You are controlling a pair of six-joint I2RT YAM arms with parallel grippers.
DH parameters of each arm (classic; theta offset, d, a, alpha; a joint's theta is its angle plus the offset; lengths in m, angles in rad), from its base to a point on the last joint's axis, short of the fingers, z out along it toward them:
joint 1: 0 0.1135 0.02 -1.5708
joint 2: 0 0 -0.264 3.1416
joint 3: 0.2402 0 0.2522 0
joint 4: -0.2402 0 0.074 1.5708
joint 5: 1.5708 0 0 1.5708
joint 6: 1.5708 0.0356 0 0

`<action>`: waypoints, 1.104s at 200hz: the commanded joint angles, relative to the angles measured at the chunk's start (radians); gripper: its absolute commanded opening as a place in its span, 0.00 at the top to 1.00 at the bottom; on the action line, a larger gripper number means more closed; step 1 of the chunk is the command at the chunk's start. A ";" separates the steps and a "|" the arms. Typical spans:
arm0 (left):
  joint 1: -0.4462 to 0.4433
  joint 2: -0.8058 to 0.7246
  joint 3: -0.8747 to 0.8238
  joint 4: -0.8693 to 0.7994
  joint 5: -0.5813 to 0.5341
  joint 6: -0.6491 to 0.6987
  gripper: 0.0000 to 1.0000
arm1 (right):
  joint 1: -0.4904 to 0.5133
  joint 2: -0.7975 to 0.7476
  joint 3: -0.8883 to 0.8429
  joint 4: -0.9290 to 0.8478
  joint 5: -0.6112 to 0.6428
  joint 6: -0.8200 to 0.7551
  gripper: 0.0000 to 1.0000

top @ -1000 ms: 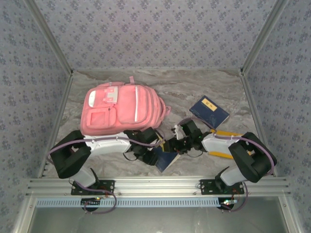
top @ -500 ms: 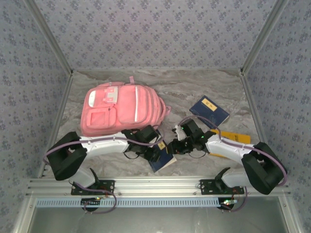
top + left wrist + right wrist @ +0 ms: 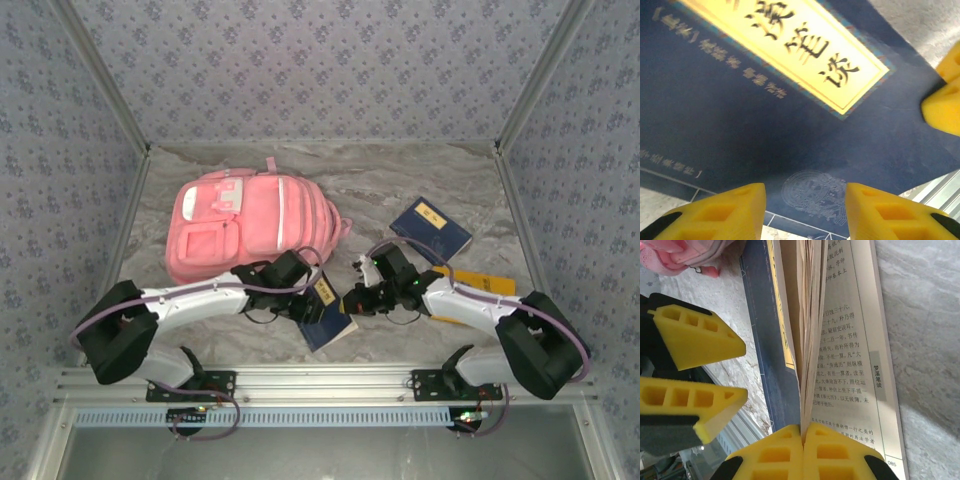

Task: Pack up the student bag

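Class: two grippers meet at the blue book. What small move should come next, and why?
Probably shut the left gripper on the blue book: its jaws stand open at the cover, while the right gripper pinches only a few pages.

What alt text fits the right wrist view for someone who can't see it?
The right tool is shut on some pages of an open book with a blue cover, lying on the marble table. At left the left tool stands open beside the cover; a bit of the pink bag shows top left.

Marbled table (image 3: 400, 185): student bag (image 3: 250, 225), open book (image 3: 335, 326), blue book (image 3: 431, 229)
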 commanded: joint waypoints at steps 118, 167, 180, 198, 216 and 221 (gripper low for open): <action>0.166 0.008 -0.032 0.181 0.210 -0.379 0.32 | -0.290 -0.066 -0.416 0.657 -0.157 0.585 1.00; 0.167 0.121 0.015 0.249 0.180 -0.445 0.32 | -0.348 -0.123 -0.435 0.619 -0.175 0.590 1.00; 0.165 0.165 0.021 0.312 0.196 -0.466 0.34 | -0.353 -0.119 -0.441 0.624 -0.182 0.586 1.00; 0.156 0.235 0.056 0.332 0.202 -0.464 0.37 | -0.359 -0.116 -0.451 0.625 -0.184 0.578 1.00; 0.144 0.280 0.082 0.326 0.181 -0.457 0.37 | -0.361 -0.123 -0.439 0.538 -0.173 0.505 1.00; 0.140 0.288 0.090 0.318 0.175 -0.451 0.37 | -0.362 -0.129 -0.434 0.498 -0.159 0.483 1.00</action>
